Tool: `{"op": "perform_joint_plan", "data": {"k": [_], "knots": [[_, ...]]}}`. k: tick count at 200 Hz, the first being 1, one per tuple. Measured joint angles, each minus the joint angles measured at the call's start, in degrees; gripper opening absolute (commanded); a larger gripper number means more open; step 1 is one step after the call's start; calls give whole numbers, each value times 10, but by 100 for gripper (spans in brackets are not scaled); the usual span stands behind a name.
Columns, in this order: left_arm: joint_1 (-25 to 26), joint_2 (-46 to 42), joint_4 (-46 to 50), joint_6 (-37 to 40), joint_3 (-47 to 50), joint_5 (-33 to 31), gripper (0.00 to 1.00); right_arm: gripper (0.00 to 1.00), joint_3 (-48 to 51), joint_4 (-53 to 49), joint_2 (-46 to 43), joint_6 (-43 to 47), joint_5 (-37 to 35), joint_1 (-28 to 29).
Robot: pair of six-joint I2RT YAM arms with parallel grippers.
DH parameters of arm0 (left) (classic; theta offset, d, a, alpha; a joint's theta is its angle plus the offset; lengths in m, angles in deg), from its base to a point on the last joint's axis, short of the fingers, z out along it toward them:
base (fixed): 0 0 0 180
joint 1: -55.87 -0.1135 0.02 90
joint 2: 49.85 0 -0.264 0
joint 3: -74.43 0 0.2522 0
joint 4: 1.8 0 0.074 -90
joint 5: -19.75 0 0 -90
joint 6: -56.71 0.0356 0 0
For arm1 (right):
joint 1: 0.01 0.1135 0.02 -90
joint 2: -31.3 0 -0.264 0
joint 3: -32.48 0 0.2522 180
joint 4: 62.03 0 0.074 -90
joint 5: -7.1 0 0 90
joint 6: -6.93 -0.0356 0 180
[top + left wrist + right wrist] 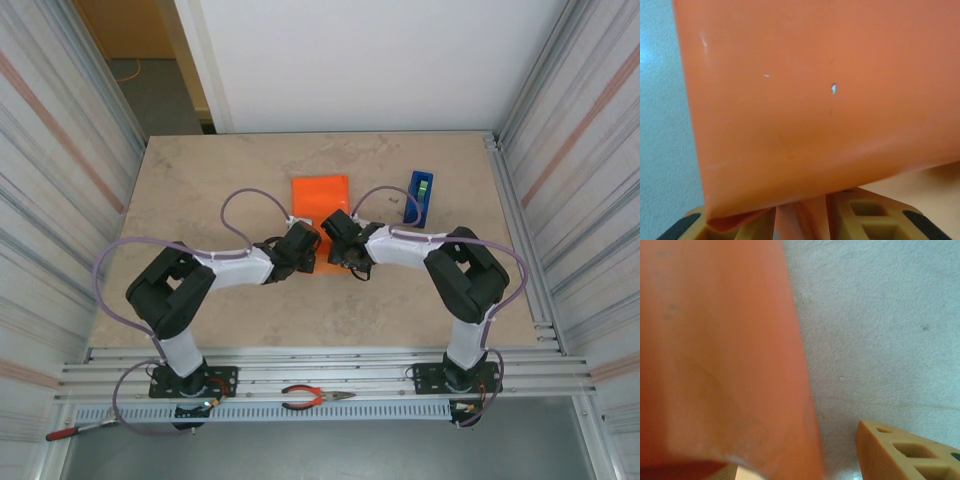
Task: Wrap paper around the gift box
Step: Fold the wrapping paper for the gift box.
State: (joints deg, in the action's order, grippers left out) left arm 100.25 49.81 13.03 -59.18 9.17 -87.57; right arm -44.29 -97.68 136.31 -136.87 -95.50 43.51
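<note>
The orange paper (320, 200) lies folded into a narrow strip at the table's middle, running away from the arms. The gift box is hidden under it. Both grippers meet over the strip's near end, my left gripper (303, 245) from the left and my right gripper (337, 240) from the right. In the left wrist view the paper (815, 100) curves over my left gripper (801, 226), whose jaws stand apart with a fold of paper in the gap. In the right wrist view the paper (720, 355) covers one finger of my right gripper (795, 474). The other finger (910, 455) stands apart from the paper's edge.
A blue tape dispenser (420, 197) sits just right of the paper, close to the right arm's cable. Red-handled pliers (315, 398) lie on the rail between the arm bases. Metal walls close in the table on both sides.
</note>
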Motion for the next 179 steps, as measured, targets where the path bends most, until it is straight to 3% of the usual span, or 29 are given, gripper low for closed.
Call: {"op": "perform_joint_plan", "data": {"k": [63,83,117,179], "knots": [[0,-22,0,0,23,-4,34,62,7,-4,-13,-2,0,-1],[0,-49,4,-1,42,-7,43,61,7,-5,-13,-2,0,-2],[0,-80,3,0,52,-14,47,61,7,-5,-13,-2,2,-5],[-2,-42,2,7,30,-21,48,61,-2,-11,-13,-1,2,-9]]}}
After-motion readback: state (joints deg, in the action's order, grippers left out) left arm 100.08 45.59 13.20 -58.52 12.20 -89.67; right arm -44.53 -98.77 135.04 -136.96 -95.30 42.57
